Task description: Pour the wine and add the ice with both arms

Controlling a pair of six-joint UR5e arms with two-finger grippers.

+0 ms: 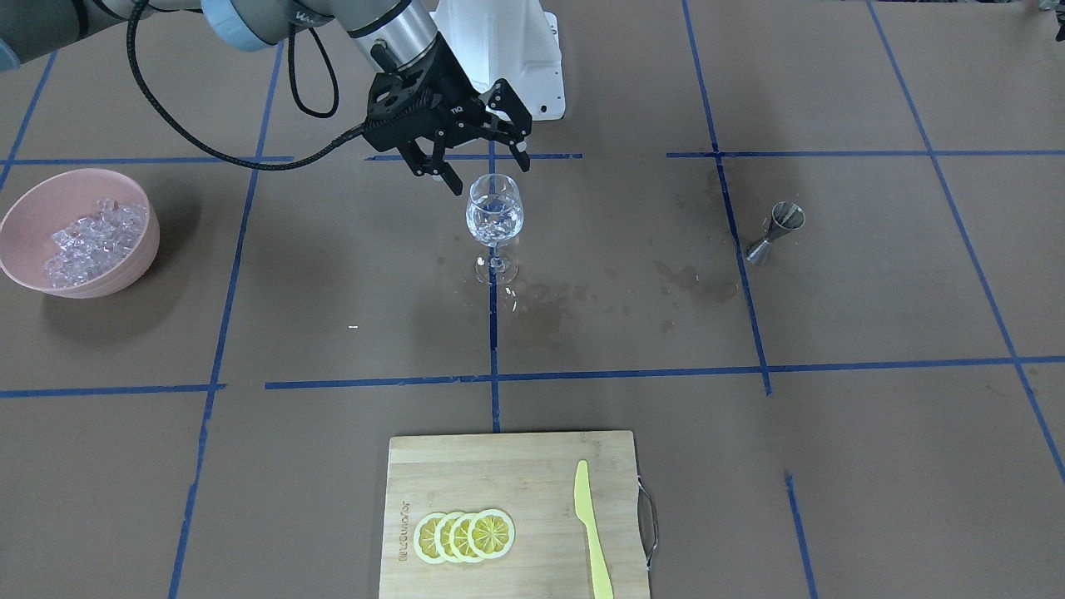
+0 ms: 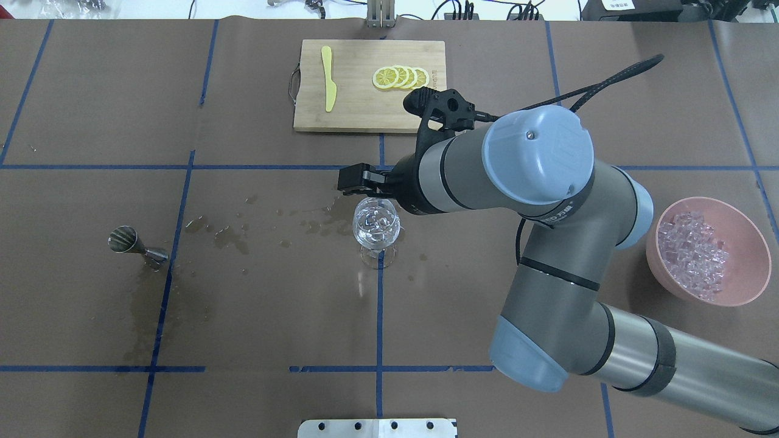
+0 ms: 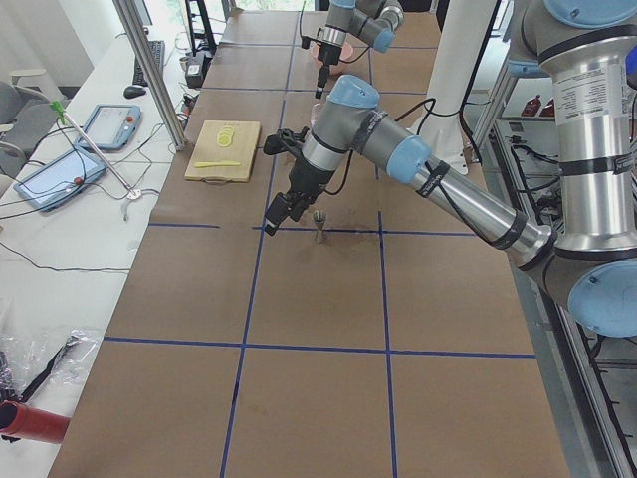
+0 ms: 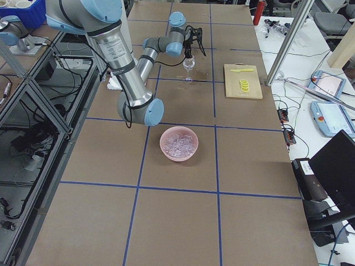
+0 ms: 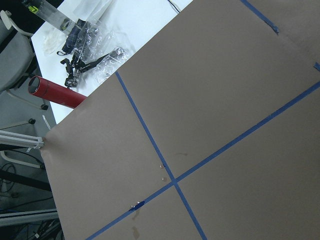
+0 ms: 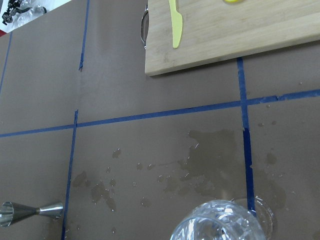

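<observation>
Overhead exterior: jigger (image 2: 125,239) set down at left, spills (image 2: 231,237) nearby; centre, glass (image 2: 376,243) holding ice (image 2: 375,220) and seemingly wine (image 2: 378,234), right gripper (image 1: 489,176) spread wide and empty above it; right, bowl (image 2: 751,243) of spare cubes. Left gripper (image 3: 284,209): cannot tell. Nearly finished, I judge.

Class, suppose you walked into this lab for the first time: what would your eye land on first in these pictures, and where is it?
First, the right arm's open pincer hanging close above the wine glass at the middle of the brown paper, cubes already glinting inside it. Next, the pink bowl heaped with ice out on the robot's right, and the wet splashes darkening the paper between the glass and the jigger standing upright.
</observation>
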